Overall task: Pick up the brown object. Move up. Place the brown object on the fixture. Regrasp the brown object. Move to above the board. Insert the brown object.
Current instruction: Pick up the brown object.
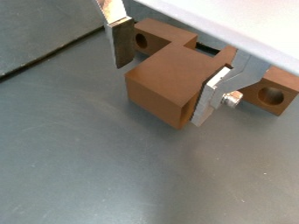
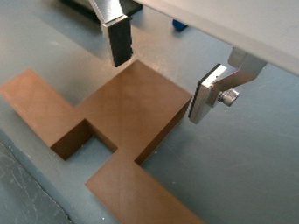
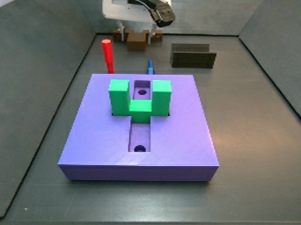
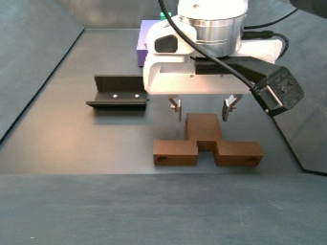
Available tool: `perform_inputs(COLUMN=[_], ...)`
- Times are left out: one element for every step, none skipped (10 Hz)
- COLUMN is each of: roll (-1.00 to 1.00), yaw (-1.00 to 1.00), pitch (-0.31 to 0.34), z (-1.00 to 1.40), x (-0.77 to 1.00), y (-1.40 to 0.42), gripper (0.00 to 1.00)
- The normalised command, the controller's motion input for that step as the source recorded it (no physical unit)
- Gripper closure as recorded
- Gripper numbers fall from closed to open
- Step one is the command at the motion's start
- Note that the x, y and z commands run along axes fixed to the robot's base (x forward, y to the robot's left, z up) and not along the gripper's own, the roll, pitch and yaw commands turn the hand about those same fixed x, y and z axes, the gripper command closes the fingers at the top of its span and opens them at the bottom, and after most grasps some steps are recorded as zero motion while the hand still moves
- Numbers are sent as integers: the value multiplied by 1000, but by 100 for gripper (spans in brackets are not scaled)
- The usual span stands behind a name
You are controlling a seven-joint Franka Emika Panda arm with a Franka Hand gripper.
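My end effector (image 2: 163, 74) is spread wide, fingers straddling the middle of the brown object (image 2: 122, 109), which lies flat on the surface, not gripped yet. So still step one: pick, lift, fixture (image 4: 117, 93) placement, regrasp, then board (image 3: 177, 132) insertion all remain.

Gripper (image 4: 204, 106) sits center frame in a side view, pointing straight down under the white wrist body. Jaws spread wide, fingers (image 1: 118, 42) apart w/ nothing clamped betw. them. In a side view it's at top, gripper (image 3: 143, 35) partly hidden.
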Motion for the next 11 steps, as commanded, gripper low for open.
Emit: perform_inputs(roll=[0,0,1,53,53,3,0,0,0,0,0], yaw=[146,254,271,151,43,0,-80,-146,-100,-57,-54], pitch=[0,0,0,0,0,0,0,0,0,9,0], z=[0,-29,-120,-143,-229,-214,-226,-163,-126,-117,-126], x=[0,0,0,26,0,0,0,0,0,0,0], y=[9,31,0,0,9,0,3,43,37,83,46], gripper=[0,0,0,0,0,0,0,0,0,0,0])
